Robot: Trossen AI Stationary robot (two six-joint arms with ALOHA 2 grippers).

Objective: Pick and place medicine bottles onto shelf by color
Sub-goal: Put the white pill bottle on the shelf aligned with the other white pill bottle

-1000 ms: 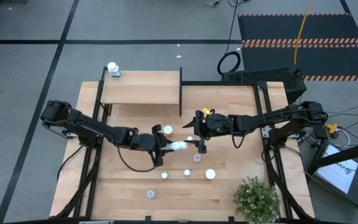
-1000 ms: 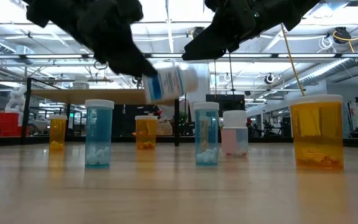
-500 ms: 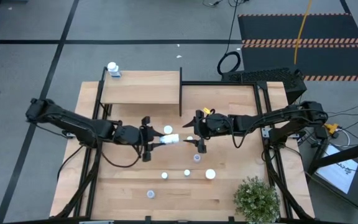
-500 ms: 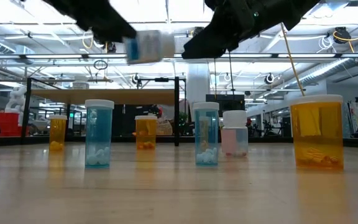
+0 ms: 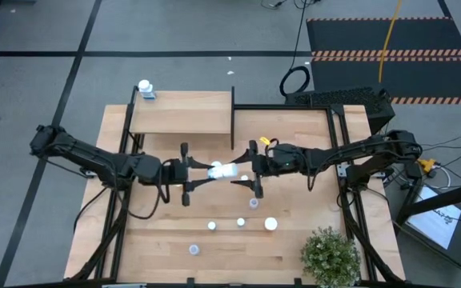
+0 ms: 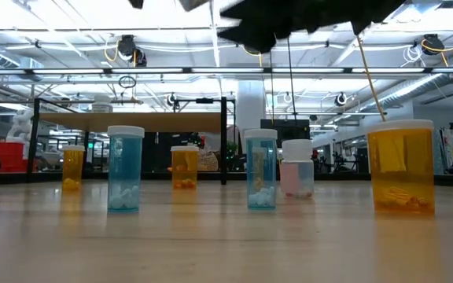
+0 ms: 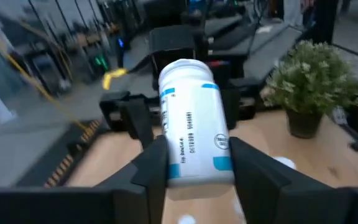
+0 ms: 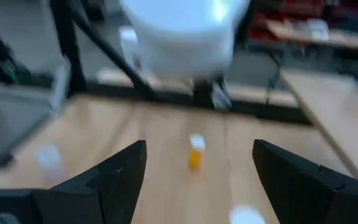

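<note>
White medicine bottle (image 7: 193, 121) with blue label print: held lying sideways, lifted clear of the tabletop (image 5: 294, 240), over the middle of the table just in front of the shelf. Seen from above as a white shape (image 5: 224, 170) between the two grippers.

Left gripper (image 7: 194, 165): fingers (image 7: 151, 163) pressed against both sides of the bottle body, cap end pointing away from the wrist toward the right arm.

Right gripper (image 5: 246, 170): just beside the bottle's cap end, jaws spread wide with nothing between them. In its wrist view the two fingers (image 8: 120, 171) stand well apart and the bottle's white end (image 8: 182, 31) fills the upper frame, blurred; probably close but not touching, cannot confirm.

Shelf (image 5: 182, 112): light-wood board, black upright panel at the end nearer the table's centre. One white-capped bottle (image 5: 145, 87) stands at its far left corner.

Remaining bottles upright on the tabletop, most of them nearer the front edge than the grippers. Low view shows two blue ones (image 6: 125, 167) (image 6: 261, 169), a short pinkish-white one (image 6: 296, 167) just beside the second blue, a large amber one (image 6: 400, 167) closest to the camera, and two small amber ones (image 6: 73, 167) (image 6: 184, 166) farther back.

Potted plant (image 5: 330, 254): front right corner of the table, well apart from both arms.
</note>
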